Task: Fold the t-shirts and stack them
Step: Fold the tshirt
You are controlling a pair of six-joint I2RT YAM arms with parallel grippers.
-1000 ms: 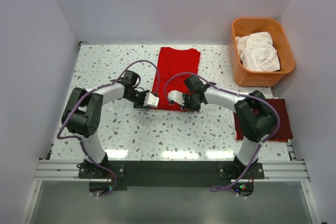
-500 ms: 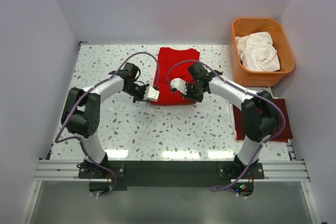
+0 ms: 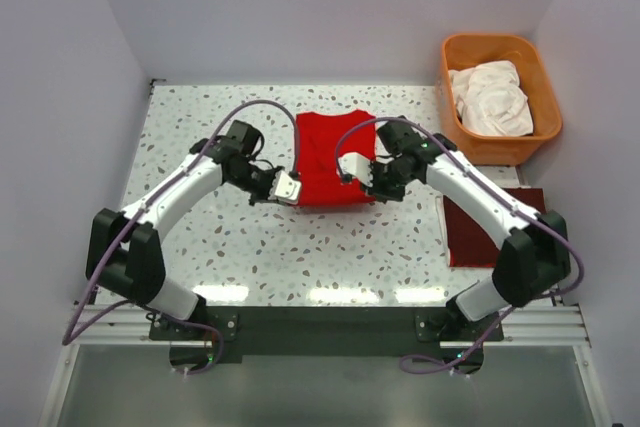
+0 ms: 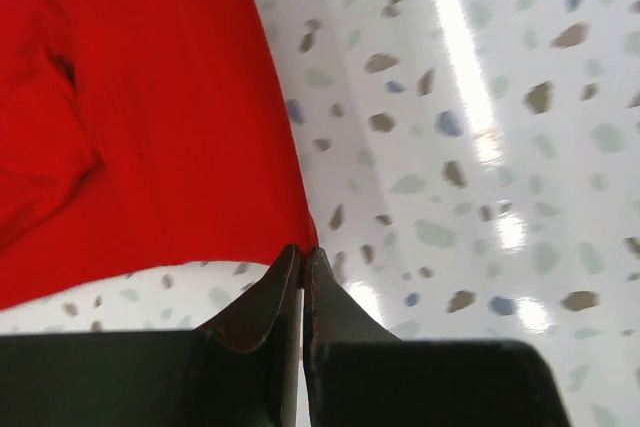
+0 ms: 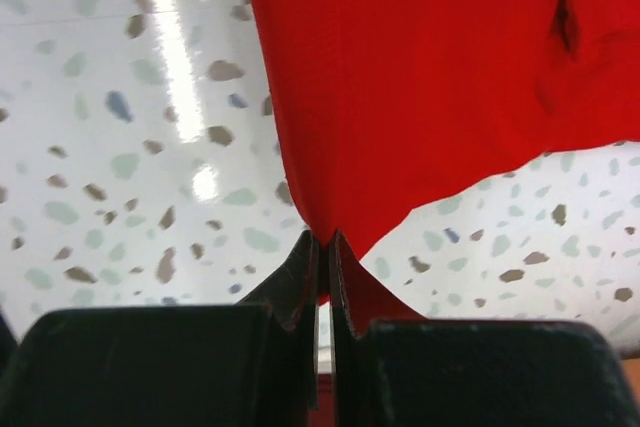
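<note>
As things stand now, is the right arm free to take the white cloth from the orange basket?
Probably not yet: the right gripper is shut on a corner of the red t-shirt. The orange basket itself lies close, with nothing between.

The t-shirt is red, the table white with speckles, the basket orange.

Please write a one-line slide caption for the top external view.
Left gripper and right gripper each pinch a corner of the red t-shirt on the speckled table; orange basket at far right.
</note>
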